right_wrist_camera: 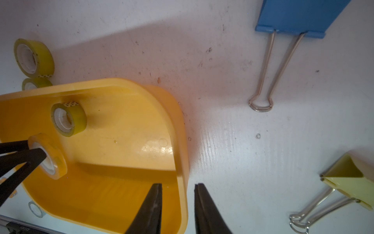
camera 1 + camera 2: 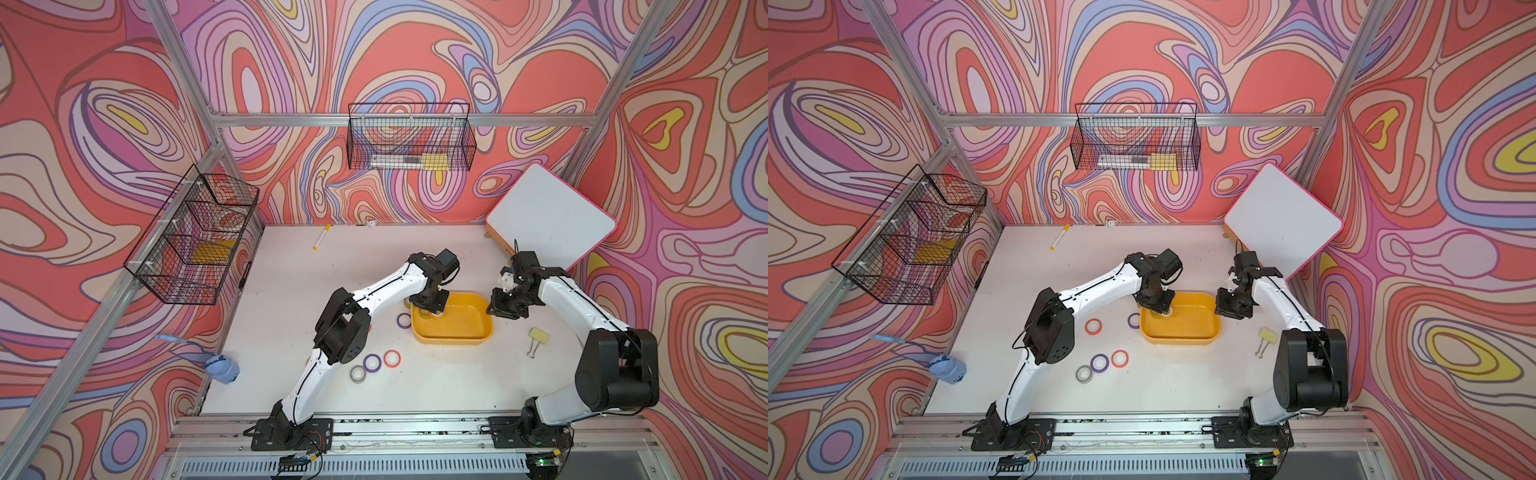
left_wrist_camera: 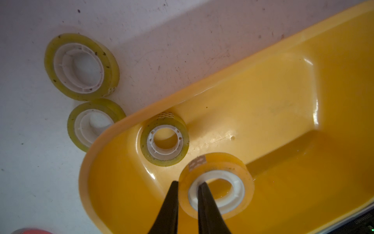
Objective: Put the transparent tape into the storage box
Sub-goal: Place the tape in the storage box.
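Yellow-orange plastic sits mid-table in both top views: the shallow, round-cornered storage box (image 2: 453, 338) rests on the white tabletop (image 2: 282, 299) between the arms. The left gripper (image 2: 430, 309) hangs over the box's left end and the right gripper (image 2: 505, 309) over its right end. The jaws are too small to read from here.

In the left wrist view, the left gripper (image 3: 188, 183) is clenched on the wall of a transparent tape roll with a white core (image 3: 222, 162), one finger inside the core and one outside. This held roll hangs inside the rim, above the box floor. A second roll (image 3: 164, 162) lies flat in the box. A third roll (image 3: 48, 60) and a fourth roll (image 3: 72, 125) lie on the table just outside the rim.

In the right wrist view, the right gripper (image 1: 178, 184) stands parted astride the box's end wall, with a gap on either side, and appears to grasp nothing.

The step in hand looks like the release. It would go best with the held roll lowered close to the floor and clear of the second roll. The jaws should part only a little, then rise straight up so the inner finger does not drag the core. The right jaws could brace the wall if the box slides.
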Controlling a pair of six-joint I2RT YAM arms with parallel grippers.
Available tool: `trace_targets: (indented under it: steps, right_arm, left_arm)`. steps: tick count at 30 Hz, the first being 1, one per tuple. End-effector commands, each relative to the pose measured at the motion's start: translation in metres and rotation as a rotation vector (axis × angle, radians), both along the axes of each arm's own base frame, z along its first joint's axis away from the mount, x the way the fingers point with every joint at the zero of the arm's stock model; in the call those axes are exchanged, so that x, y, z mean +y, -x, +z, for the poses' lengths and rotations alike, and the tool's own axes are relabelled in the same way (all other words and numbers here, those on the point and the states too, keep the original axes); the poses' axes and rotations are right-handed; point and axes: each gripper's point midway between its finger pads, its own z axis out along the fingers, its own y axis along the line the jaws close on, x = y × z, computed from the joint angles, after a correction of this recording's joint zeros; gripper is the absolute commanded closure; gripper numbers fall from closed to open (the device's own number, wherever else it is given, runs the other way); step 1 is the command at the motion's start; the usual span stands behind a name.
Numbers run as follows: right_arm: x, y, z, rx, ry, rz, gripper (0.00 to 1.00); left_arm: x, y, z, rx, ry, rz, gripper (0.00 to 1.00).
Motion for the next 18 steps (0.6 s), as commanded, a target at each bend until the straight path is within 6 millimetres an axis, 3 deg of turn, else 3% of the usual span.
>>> trace_targets:
  steps: [1,18]
  right_arm:
    - [0.0,-0.001,0.008,-0.03,-0.01,-0.002,0.71]
    - [0.003,0.001,0.016,-0.048,-0.029,-0.007,0.71]
  left_arm:
    - [-0.011,-0.002,-0.005,0.002,0.023,-0.006,0.81]
    - [-0.035,-0.007,-0.02,-0.014,0.064,-0.019,0.8]
